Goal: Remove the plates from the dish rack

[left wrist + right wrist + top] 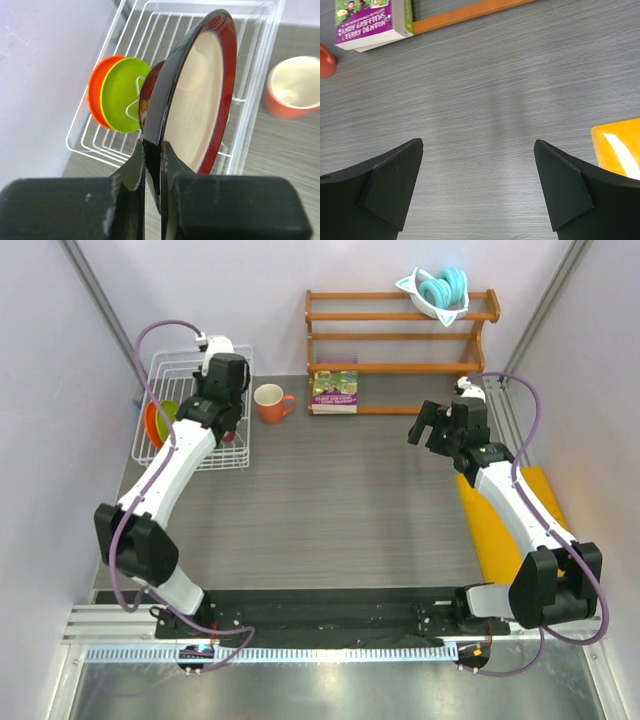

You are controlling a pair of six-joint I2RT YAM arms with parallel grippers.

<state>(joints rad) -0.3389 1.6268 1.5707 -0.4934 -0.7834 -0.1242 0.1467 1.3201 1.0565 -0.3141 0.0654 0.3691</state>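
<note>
My left gripper (152, 145) is shut on the rim of the dark red plate (200, 100), which stands on edge with its cream side facing right, over the right part of the white wire dish rack (260, 75). The lime green plate (120, 95) and the orange plate (95, 90) stand upright together in the slots at the rack's left end. From above, the left wrist covers the red plate over the dish rack (180, 465), while the green plate (168, 410) shows beside it. My right gripper (479, 145) hangs open over bare table, and shows at the right (430, 425) from above.
An orange mug (270, 402) stands just right of the rack, with a book (334, 392) beyond it. At the back, a wooden shelf (400, 335) carries a white bowl with teal rings (438, 290). A yellow mat (505, 520) lies under the right arm.
</note>
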